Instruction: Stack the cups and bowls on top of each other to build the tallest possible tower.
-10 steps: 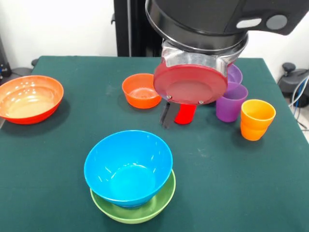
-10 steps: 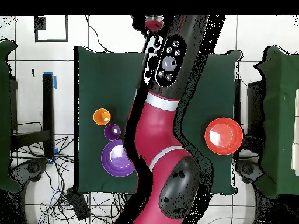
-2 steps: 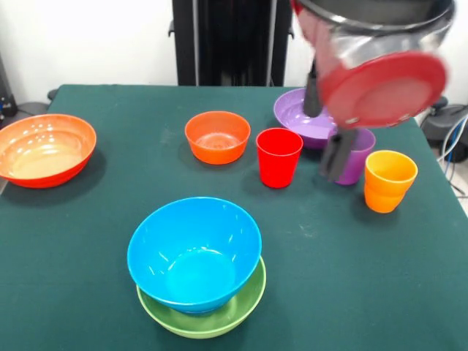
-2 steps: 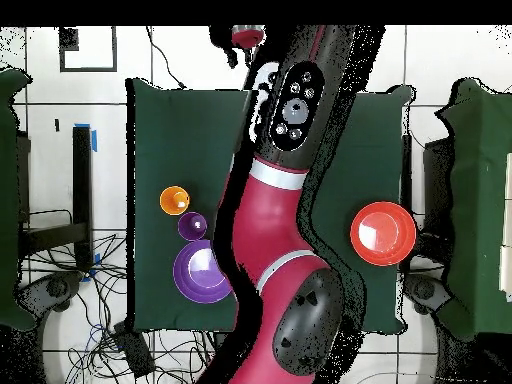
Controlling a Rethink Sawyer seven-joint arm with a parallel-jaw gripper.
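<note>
Altogether 3 cups and 5 bowls sit visible.

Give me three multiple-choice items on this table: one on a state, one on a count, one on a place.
1. How does the red cup stand?
A. Lying on its side
B. Upright, mouth up
C. Upside down

2. How many cups show in the front view?
A. One
B. Three
C. Five

3. Where does the light blue bowl sit?
A. Nested in the lime green bowl
B. On top of the red cup
C. Alone, nothing under it

Key:
1 B: its open rim faces up and its base is down.
2 B: the red cup, the purple cup and the orange cup are the only ones there.
3 A: the green rim shows at the front and right beneath the blue one.
</note>
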